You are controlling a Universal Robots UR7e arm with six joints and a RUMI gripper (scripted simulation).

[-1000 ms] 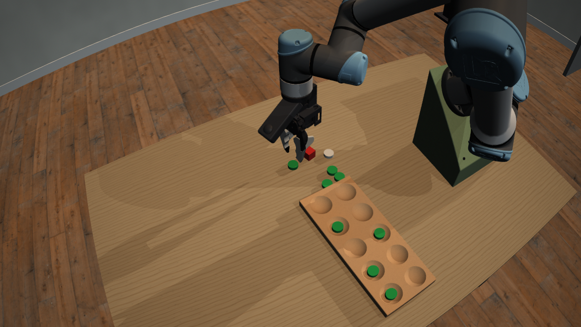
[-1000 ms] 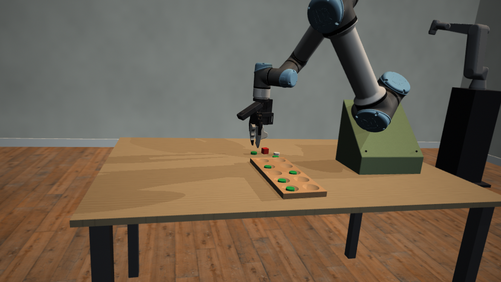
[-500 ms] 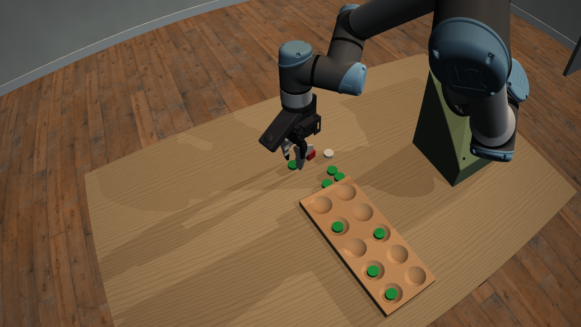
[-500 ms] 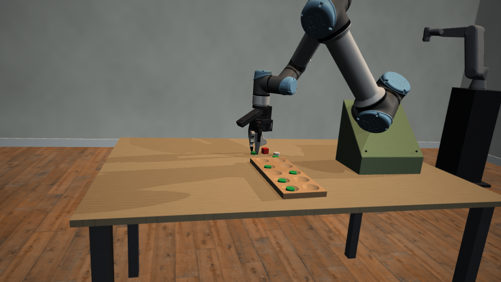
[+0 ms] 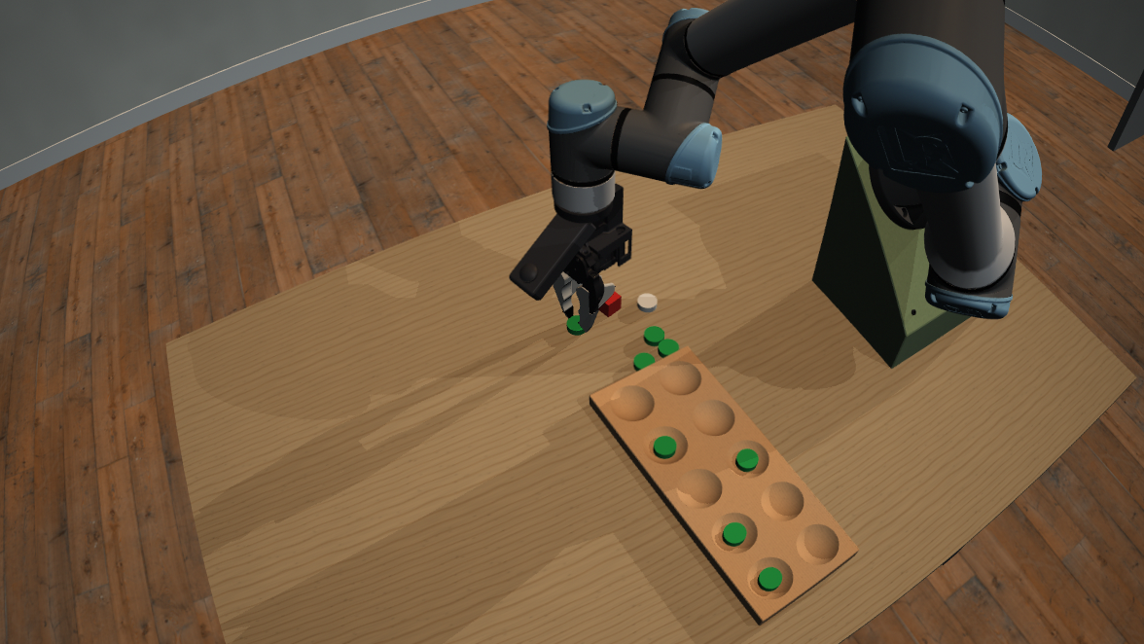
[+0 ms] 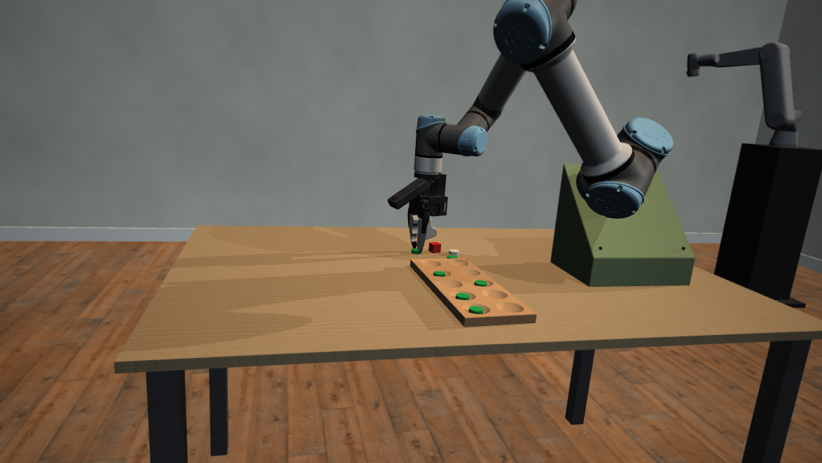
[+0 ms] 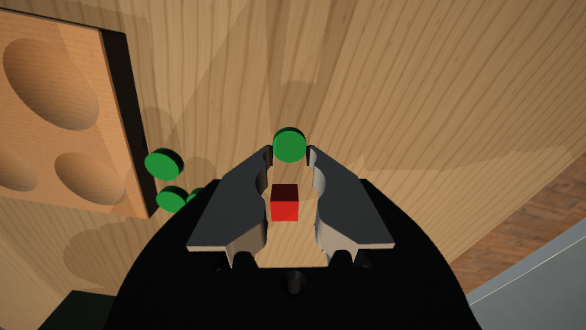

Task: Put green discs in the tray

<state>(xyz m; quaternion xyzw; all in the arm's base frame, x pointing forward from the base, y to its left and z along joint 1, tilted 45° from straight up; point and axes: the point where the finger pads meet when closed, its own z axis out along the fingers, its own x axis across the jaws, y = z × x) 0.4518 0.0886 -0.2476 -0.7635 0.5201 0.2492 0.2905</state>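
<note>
The wooden counting tray [image 5: 720, 480] lies on the table with several green discs, each in its own pocket, such as one [image 5: 664, 446] and another [image 5: 769, 577]. My gripper [image 5: 578, 324] is down at the table left of the tray and is shut on a loose green disc [image 7: 289, 145], pinched between the fingertips; the disc also shows in the exterior view [image 6: 415, 250]. Three more green discs [image 5: 655, 347] lie close together on the table at the tray's far end. They show at the left in the wrist view [image 7: 164, 165].
A small red cube [image 5: 611, 304] sits just behind the gripper, seen between the finger bases in the wrist view [image 7: 284, 202]. A white disc [image 5: 646, 302] lies to its right. The arm's green base block [image 5: 888, 271] stands at the right.
</note>
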